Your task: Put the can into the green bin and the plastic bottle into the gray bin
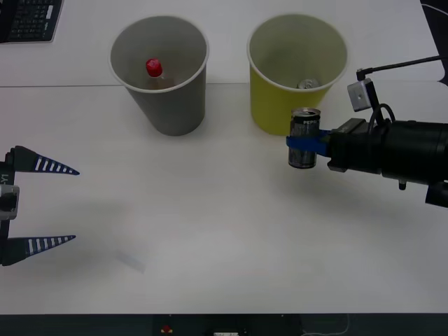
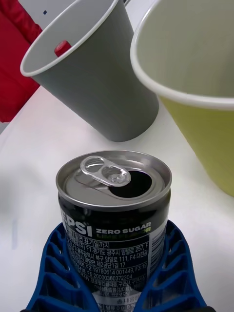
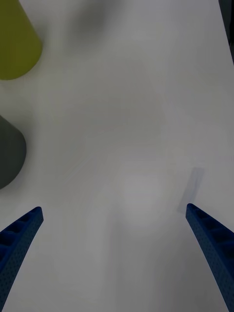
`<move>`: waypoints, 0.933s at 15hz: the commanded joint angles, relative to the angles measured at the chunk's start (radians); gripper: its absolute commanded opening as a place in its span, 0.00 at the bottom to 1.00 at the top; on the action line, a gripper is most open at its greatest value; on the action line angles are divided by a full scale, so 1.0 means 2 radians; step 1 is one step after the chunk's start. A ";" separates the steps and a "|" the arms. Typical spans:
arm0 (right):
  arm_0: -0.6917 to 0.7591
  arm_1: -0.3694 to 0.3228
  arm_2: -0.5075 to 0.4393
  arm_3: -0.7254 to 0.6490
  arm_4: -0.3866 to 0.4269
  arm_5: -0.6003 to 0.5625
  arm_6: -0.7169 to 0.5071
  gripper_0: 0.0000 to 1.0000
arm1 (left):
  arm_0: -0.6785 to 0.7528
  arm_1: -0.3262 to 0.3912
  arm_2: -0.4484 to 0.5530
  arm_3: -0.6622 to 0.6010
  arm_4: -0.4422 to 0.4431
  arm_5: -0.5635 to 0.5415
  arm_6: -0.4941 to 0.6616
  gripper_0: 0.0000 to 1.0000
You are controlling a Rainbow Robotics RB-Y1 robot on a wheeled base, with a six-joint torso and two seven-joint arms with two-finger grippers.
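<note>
**Can held beside green bin, bottle sitting in gray bin**

White worktop [image 1: 224, 238] is carrying two tall bins toward its far side, w/ a keyboard corner [image 1: 28, 19] showing at the far left edge.

Right hand [image 1: 302, 143] is reaching in from the right, its blue ribbed fingers [image 2: 53, 273] clamping the can [image 1: 304, 137] on both sides, low on its body. Can is standing upright, dark side w/ white lettering, silver top w/ pull tab [image 2: 105, 169] and the mouth already open. In the front view the can is overlapping the near wall of the green bin [image 1: 269, 105], just in front of it; its base is off the worktop. Inside the green bin, a second silver-topped can [image 1: 306, 85] is lying near the bottom.

Gray bin [image 1: 168, 105] is standing left of the green one, near it but apart. The plastic bottle [image 1: 155, 72] is sitting inside the gray bin, red cap up, leaning toward the back wall.

Left hand [image 1: 59, 204] is hanging over the near-left part of the worktop, well apart from both bins, fingers spread wide w/ nothing between them. A faint pale strip [image 1: 130, 260] is lying on the worktop near that hand.
</note>
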 commanded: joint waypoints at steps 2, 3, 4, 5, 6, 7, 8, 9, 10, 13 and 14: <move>0.000 0.000 -0.087 -0.021 0.015 -0.073 -0.083 0.00 | 0.000 0.000 0.000 0.000 0.000 0.000 0.000 1.00; 0.000 -0.002 -0.107 -0.023 0.016 -0.087 -0.087 0.00 | 0.000 0.000 0.000 0.000 0.000 0.000 0.000 1.00; 0.000 -0.003 -0.125 -0.025 0.016 -0.101 -0.087 0.00 | 0.000 0.000 0.000 0.000 0.000 0.000 0.000 1.00; -0.002 -0.003 -0.146 -0.025 0.016 -0.119 -0.087 0.00 | 0.000 0.000 0.000 0.000 0.000 0.000 0.000 1.00; -0.005 -0.003 -0.163 -0.025 0.016 -0.136 -0.087 0.00 | 0.000 0.000 0.000 0.000 0.000 0.000 0.000 1.00; -0.012 -0.003 -0.176 -0.025 0.016 -0.149 -0.087 0.00 | 0.000 0.000 0.000 0.000 0.000 0.000 0.000 1.00; -0.019 -0.004 -0.184 -0.025 0.016 -0.155 -0.087 0.00 | 0.000 0.000 0.000 0.000 0.000 0.000 0.000 1.00; -0.027 -0.006 -0.186 -0.023 0.016 -0.155 -0.087 0.00 | 0.000 0.000 0.000 0.000 0.000 0.000 0.000 1.00; -0.040 -0.009 -0.186 -0.018 0.016 -0.155 -0.087 0.00 | 0.000 0.000 0.000 0.000 0.000 0.000 0.000 1.00; -0.084 -0.014 -0.186 0.007 0.029 -0.172 -0.087 0.00 | 0.000 0.000 0.000 0.000 0.000 0.000 0.000 1.00; -0.110 -0.010 -0.186 0.024 0.048 -0.194 -0.087 0.00 | 0.000 0.000 0.000 0.000 0.000 0.000 0.000 1.00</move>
